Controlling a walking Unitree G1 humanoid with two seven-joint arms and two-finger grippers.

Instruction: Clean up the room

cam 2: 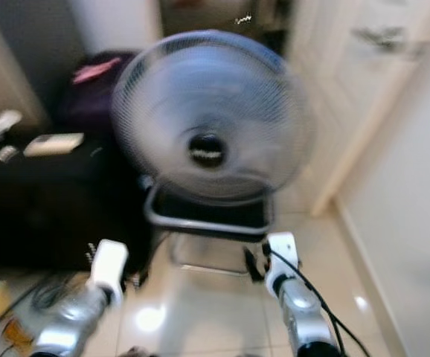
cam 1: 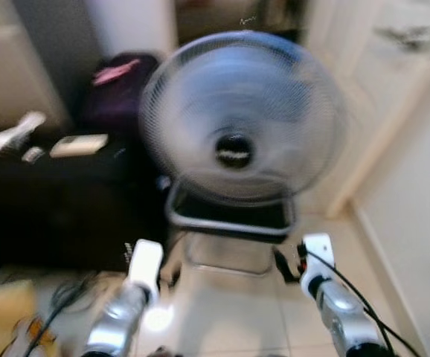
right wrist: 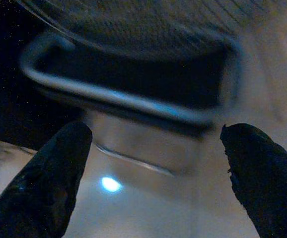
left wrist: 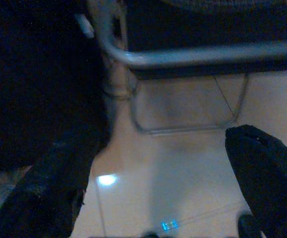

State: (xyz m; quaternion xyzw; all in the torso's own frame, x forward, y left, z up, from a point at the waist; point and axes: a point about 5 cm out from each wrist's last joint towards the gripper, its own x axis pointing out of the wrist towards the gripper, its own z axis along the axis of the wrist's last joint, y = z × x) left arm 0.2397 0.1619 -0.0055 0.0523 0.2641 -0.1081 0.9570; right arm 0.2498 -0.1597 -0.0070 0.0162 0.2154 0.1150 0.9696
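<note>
Your head views show the fan (cam 1: 241, 119) standing on its metal frame (cam 1: 230, 223) straight ahead on the tiled floor (cam 1: 230, 312), beside a bulky black object (cam 1: 51, 201). Your wrist views show the left hand (left wrist: 168, 173) and right hand (right wrist: 153, 168) spread wide, empty, both arms reaching low toward the frame.

The fan (cam 1: 239, 119) has a fine wire-mesh grille and sits on a smooth, shiny metal tube frame (left wrist: 193, 53). The floor (cam 1: 230, 312) is glossy pale tile; the fingers (right wrist: 49, 183) look matt black and rough.
</note>
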